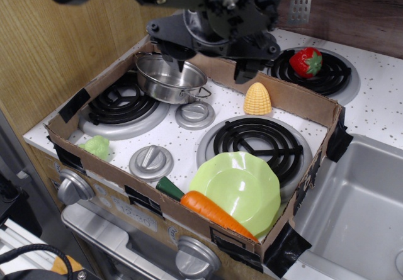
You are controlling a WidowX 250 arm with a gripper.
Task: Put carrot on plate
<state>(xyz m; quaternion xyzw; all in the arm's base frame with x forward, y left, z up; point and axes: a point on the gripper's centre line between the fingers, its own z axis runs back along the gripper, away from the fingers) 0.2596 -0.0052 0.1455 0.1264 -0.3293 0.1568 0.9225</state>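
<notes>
The orange carrot [214, 209] with its dark green top lies at the front of the cardboard tray, along the tray's front wall. Its thick part rests against the front-left rim of the light-green plate [242, 179]; the tip reaches over the plate's front edge. The plate sits on the front right burner. My black gripper [208, 63] hangs high at the back of the stove, above the steel pot and far from the carrot. Its two fingers [243, 72] point down, spread wide, with nothing between them.
A steel pot [167, 77] stands at the back left. Yellow corn [257, 99] sits behind the right burner, a strawberry [306, 61] outside the tray, a lettuce lump [96, 146] at front left. The cardboard tray wall [302, 100] rings the stove. A sink [359, 198] lies right.
</notes>
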